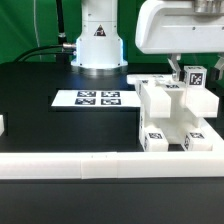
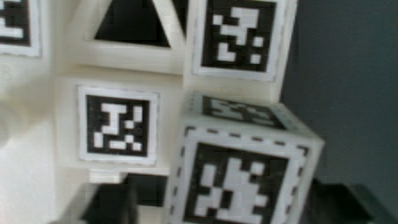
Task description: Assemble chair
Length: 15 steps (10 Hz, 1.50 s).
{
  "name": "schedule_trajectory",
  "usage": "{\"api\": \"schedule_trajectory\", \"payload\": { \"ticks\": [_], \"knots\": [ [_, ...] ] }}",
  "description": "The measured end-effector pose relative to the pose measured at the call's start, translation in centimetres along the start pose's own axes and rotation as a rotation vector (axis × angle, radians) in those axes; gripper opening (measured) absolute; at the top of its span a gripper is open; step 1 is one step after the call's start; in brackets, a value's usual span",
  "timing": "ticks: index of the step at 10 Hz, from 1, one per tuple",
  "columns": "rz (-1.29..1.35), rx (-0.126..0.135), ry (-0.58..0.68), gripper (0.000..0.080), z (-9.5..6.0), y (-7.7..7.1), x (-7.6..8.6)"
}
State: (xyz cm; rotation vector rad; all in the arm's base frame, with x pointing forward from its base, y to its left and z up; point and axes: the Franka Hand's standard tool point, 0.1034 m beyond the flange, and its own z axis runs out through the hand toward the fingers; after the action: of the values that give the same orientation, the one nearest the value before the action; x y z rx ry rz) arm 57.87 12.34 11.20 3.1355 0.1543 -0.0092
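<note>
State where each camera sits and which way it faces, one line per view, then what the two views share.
Exterior view: off the arm, low outside the border rail, facing across the black table toward the robot base; the arm's white wrist shows at the exterior view's right.
Wrist view: on the wrist, aimed along the fingers at tagged chair pieces close up; only the dark fingers show.
Shared: the tagged chair block between the fingers, likely the topmost one in the exterior view.

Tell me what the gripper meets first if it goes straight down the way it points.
The white chair frame right below the left finger, as the tagged block is already between the jaws; the exact gap is hard to judge.
</note>
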Motion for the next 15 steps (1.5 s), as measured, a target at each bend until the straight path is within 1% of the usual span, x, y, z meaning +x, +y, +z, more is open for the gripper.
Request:
{"api": "schedule_trajectory", "payload": {
  "ticks": [1, 2, 4, 5, 6, 7, 12, 14, 15],
  "knots": [
    [0.000, 0.000, 0.000, 0.0423, 0.00, 0.00, 0.01],
    [0.007, 0.000, 0.001, 0.0284, -0.01, 0.00, 0.01],
    [0.048, 0.000, 0.003, 0.0284, -0.02, 0.21, 0.05],
    [0.113, 0.003, 0.010, 0.0284, -0.02, 0.21, 0.07],
    [0.242, 0.012, 0.030, 0.0284, -0.04, 0.19, 0.04],
    [0.345, 0.016, 0.040, 0.0284, -0.05, 0.23, -0.03],
    [0.619, 0.021, 0.039, 0.0285, -0.06, 0.47, 0.03],
    [0.833, 0.027, 0.037, 0.0285, -0.10, 0.58, 0.04],
    [0.918, 0.039, 0.031, 0.0285, -0.09, 0.67, 0.03]
  ]
}}
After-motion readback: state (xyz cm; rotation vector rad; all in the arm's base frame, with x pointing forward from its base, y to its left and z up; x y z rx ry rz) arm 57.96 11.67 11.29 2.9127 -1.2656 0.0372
